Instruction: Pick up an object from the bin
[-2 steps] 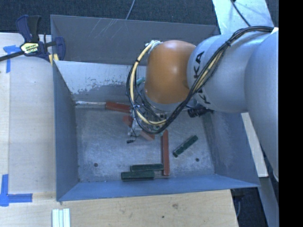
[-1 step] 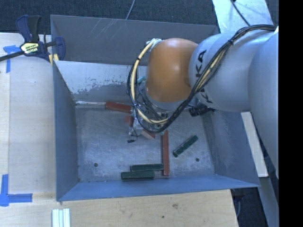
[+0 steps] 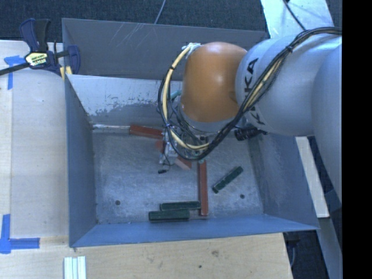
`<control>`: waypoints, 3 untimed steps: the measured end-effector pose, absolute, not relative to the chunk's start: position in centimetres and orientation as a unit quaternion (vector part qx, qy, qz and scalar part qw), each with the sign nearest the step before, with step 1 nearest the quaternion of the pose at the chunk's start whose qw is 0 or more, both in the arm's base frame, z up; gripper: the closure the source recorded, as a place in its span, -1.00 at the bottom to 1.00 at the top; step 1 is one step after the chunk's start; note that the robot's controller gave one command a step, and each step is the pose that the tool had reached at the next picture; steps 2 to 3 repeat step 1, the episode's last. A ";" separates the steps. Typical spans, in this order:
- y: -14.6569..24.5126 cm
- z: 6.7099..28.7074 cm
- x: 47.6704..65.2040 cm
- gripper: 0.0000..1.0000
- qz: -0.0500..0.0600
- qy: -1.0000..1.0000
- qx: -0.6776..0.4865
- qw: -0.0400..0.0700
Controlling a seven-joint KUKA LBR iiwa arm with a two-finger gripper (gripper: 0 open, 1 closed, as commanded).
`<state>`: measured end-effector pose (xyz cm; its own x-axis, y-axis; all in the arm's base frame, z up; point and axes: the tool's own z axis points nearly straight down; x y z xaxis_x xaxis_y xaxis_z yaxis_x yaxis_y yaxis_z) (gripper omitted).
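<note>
I'm working the approach step here. My claw (image 3: pixel 167 158) is hanging low over the middle of the bin (image 3: pixel 81 173), close to its floor, and I'm not seeing anything lifted yet. I'm not able to tell how far the claw is open, or whether it has anything in it, because my orange cover (image 3: pixel 212 80) and cables are crowding in above it.

The nearest candidate is a short reddish piece (image 3: pixel 183 164), lying just beside the claw on the view's right and partly tucked under my wrist. A long reddish-brown stick (image 3: pixel 145 131) is lying just behind the claw, along the back wall. A second reddish-brown stick (image 3: pixel 203 188) is running toward the front wall. A pair of dark green bars (image 3: pixel 179 205) is lying at its front end, and a third green bar (image 3: pixel 227 179) is off to its right, all apart from the claw.

I'm judging the next move to be a small shift onto the short reddish piece, then a drop, a squeeze, and a straight lift clear of the walls.
</note>
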<state>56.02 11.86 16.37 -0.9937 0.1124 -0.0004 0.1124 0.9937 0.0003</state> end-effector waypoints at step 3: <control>11.9 17.7 56.1 1.00 0.000 0.998 0.057 0.001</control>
